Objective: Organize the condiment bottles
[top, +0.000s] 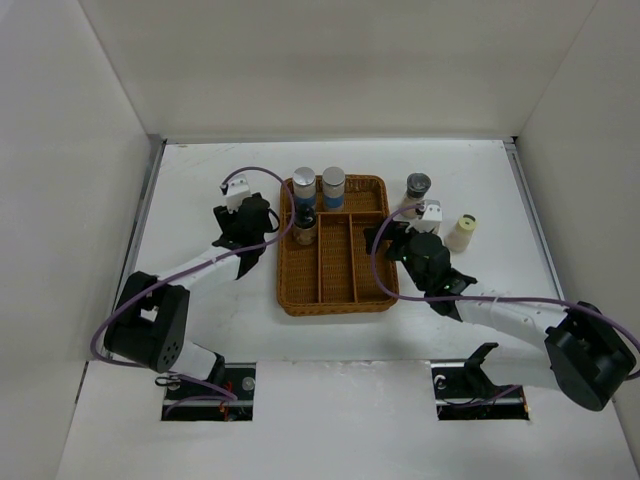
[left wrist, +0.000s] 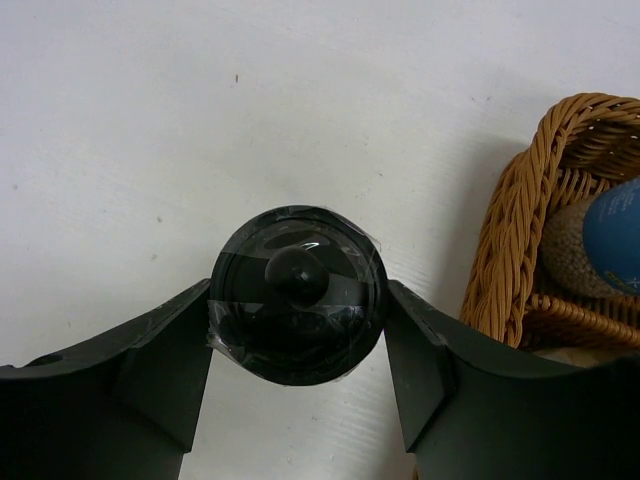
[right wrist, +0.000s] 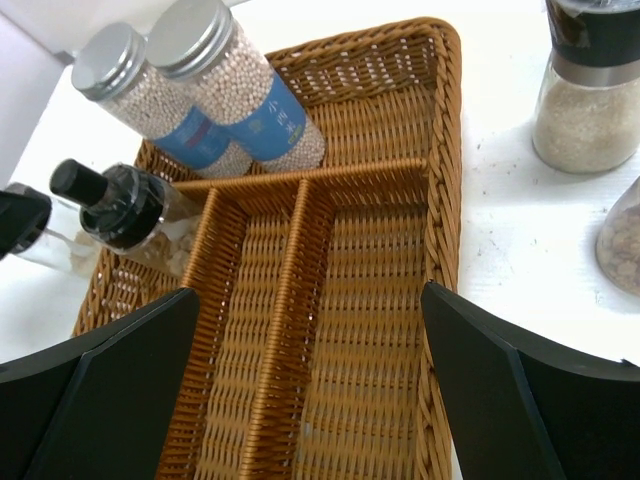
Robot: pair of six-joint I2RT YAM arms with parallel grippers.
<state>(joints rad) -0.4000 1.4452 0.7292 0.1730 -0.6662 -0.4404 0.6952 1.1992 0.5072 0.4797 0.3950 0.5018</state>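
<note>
Left end effector (left wrist: 298, 310) clamps a black-capped bottle (left wrist: 297, 275), seen cap-on, its body hidden. Right end effector (right wrist: 308, 300) gapes wide above the tray (right wrist: 441, 200); a jar (right wrist: 622, 240) on the worktop (right wrist: 500, 230) beside it is cropped.

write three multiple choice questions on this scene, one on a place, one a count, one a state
1. Where do the two silver-capped bottles stand?
A. in the tray's far compartment
B. right of the tray
C. left of the tray
2. How many bottles are inside the tray?
A. one
B. three
C. five
3. What is the left gripper doing?
A. hanging open
B. clamped on a bottle with a black cap
C. resting inside the tray
Key: 1 A, both stand at its far end; 2 B, those two plus a black-capped bottle; 3 B, its fingers press the cap from both sides.
</note>
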